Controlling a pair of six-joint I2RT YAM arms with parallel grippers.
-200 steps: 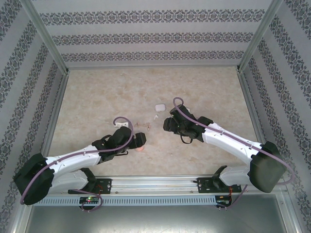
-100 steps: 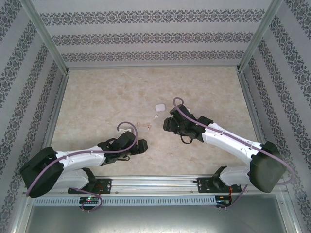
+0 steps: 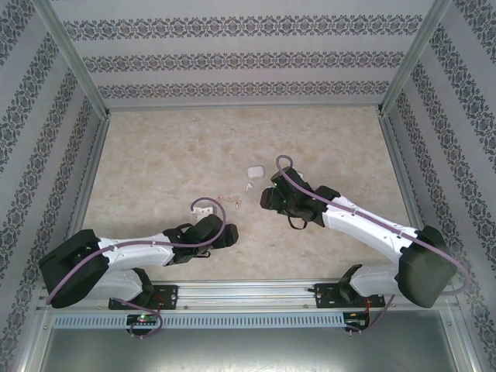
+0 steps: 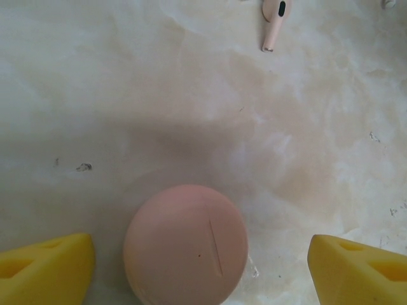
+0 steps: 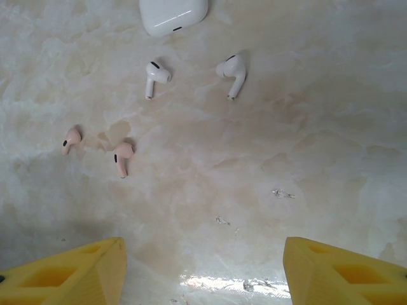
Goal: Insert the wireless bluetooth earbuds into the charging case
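Observation:
A closed round pink charging case (image 4: 186, 244) lies on the table between the yellow fingers (image 4: 48, 267) of my left gripper (image 4: 200, 246), which is open with a gap on each side of the case. One pink earbud (image 4: 275, 20) lies just beyond it. My right gripper (image 5: 203, 249) hovers open over bare table. Ahead of it lie two pink earbuds (image 5: 70, 140) (image 5: 122, 156), two white earbuds (image 5: 154, 77) (image 5: 232, 72) and a closed white case (image 5: 173, 14). From above, the left gripper (image 3: 226, 234) sits near the front and the right gripper (image 3: 266, 199) near the white case (image 3: 254, 171).
The marble-patterned tabletop (image 3: 170, 155) is boxed in by patterned walls and metal posts (image 3: 74, 54). A metal rail (image 3: 248, 291) with the arm bases runs along the near edge. Small shiny flecks (image 5: 280, 192) dot the surface.
My left arm has swung lower and a little toward the near edge, and its gripper now covers the pink case that showed beside it before. The right arm has not moved.

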